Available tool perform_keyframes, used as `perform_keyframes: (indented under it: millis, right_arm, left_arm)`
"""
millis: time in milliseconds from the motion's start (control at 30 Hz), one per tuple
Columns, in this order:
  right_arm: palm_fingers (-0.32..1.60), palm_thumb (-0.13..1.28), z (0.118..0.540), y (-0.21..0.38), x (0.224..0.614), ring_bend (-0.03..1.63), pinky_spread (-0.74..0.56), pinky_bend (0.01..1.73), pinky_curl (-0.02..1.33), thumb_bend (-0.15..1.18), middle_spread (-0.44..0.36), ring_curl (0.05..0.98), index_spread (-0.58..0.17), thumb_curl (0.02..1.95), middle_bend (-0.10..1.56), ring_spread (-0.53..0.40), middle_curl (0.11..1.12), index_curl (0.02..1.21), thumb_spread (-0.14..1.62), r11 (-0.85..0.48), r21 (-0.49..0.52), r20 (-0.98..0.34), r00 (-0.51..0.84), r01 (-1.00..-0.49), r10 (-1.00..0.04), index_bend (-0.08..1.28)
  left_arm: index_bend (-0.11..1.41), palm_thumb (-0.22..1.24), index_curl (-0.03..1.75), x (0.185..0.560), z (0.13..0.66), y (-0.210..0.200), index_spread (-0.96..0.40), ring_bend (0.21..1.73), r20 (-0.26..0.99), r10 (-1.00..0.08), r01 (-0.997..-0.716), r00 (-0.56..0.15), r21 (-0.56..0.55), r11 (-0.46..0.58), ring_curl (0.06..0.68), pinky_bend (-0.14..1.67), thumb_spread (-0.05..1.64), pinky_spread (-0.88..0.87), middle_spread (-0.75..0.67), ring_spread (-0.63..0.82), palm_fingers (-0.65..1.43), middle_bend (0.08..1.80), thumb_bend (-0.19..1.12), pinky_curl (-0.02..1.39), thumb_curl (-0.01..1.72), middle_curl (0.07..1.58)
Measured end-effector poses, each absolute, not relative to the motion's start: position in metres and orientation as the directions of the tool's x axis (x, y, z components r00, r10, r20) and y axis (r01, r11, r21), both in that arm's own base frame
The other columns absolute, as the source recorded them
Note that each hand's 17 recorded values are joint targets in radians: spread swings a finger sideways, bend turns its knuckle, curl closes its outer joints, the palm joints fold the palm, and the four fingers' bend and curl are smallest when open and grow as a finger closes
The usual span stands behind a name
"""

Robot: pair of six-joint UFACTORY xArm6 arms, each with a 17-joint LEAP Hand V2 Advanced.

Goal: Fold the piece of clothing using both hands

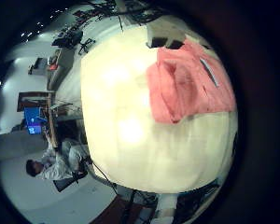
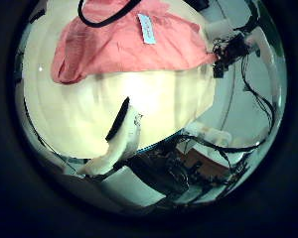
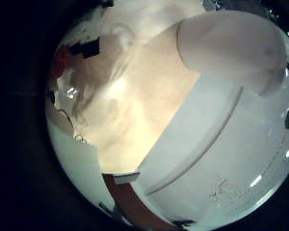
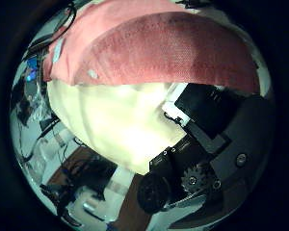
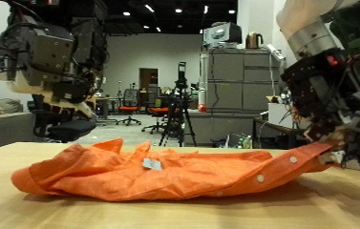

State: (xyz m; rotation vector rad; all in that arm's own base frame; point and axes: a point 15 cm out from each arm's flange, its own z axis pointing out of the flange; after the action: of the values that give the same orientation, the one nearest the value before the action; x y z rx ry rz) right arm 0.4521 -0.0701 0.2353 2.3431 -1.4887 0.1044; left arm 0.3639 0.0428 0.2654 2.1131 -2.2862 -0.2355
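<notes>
An orange garment [image 5: 167, 172] lies bunched in a long heap on the wooden table [image 5: 52, 205]. My left hand [image 5: 52, 62] hangs high above the garment's end, fingers relaxed and holding nothing. My right hand [image 5: 339, 105] is low at the other end, where the cloth's buttoned edge rises off the table into its fingers. The left little finger side palm view shows the garment [image 1: 187, 82] from well above on the table [image 1: 131, 131]. The left thumb side palm view shows it [image 2: 119, 45] with a white label. The right thumb side palm view has the cloth [image 4: 154, 48] close by.
Behind the table stand a grey cabinet [image 5: 237, 86], office chairs [image 5: 129, 113] and a tripod [image 5: 180, 105], all away from the work area. Bare table top lies in front of the garment.
</notes>
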Motion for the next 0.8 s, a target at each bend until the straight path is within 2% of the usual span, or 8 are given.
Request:
perform_keyframes:
  millis: [167,300,500,633,800]
  right_arm:
    - [1.21,1.13,0.290,-0.055,0.450,1.32,-0.34,1.22,0.63,0.04,-0.125,0.609,-0.249,0.59,1.26,-0.204,0.73,0.76,0.98,-0.411,0.156,0.296,0.439,-0.898,-0.848,1.05]
    - [1.19,1.13,0.315,-0.018,0.455,1.34,-0.32,1.24,0.64,0.02,-0.121,0.621,-0.239,0.62,1.27,-0.202,0.74,0.76,0.99,-0.475,0.100,0.312,0.481,-0.874,-0.819,1.08]
    - [1.17,1.13,0.360,0.084,0.470,1.35,-0.31,1.25,0.65,0.00,-0.119,0.628,-0.230,0.66,1.28,-0.199,0.75,0.77,1.00,-0.617,-0.023,0.311,0.581,-0.787,-0.753,1.09]
    - [1.17,1.13,0.379,0.166,0.475,1.35,-0.30,1.26,0.65,-0.01,-0.118,0.630,-0.227,0.69,1.28,-0.198,0.75,0.77,1.01,-0.702,-0.092,0.295,0.654,-0.706,-0.696,1.09]
    - [1.17,1.13,0.380,0.253,0.493,1.36,-0.30,1.26,0.65,-0.01,-0.117,0.631,-0.224,0.71,1.29,-0.198,0.75,0.76,1.01,-0.777,-0.120,0.292,0.726,-0.619,-0.623,1.10]
  left_arm:
    - [0.17,0.40,0.33,0.350,0.263,0.059,0.10,0.46,-0.087,-0.994,-0.990,-0.070,0.131,0.058,0.220,0.34,1.25,0.25,0.13,0.36,0.14,0.19,-0.01,0.32,0.25,0.34]
    - [0.17,0.40,0.33,0.336,0.260,0.077,0.10,0.45,-0.084,-0.996,-0.990,-0.044,0.134,0.033,0.217,0.34,1.25,0.25,0.12,0.36,0.15,0.19,-0.01,0.32,0.25,0.34]
    - [0.17,0.40,0.33,0.319,0.261,0.104,0.09,0.45,-0.075,-0.997,-0.992,0.004,0.127,-0.013,0.215,0.34,1.25,0.24,0.11,0.35,0.16,0.19,-0.01,0.32,0.25,0.34]
    - [0.17,0.40,0.33,0.307,0.260,0.119,0.09,0.45,-0.071,-0.997,-0.991,0.032,0.126,-0.041,0.214,0.34,1.25,0.23,0.11,0.34,0.16,0.19,-0.01,0.32,0.25,0.34]
    - [0.17,0.40,0.33,0.296,0.264,0.138,0.08,0.45,-0.066,-0.995,-0.990,0.077,0.113,-0.084,0.215,0.34,1.25,0.22,0.11,0.33,0.16,0.18,-0.01,0.32,0.25,0.33]
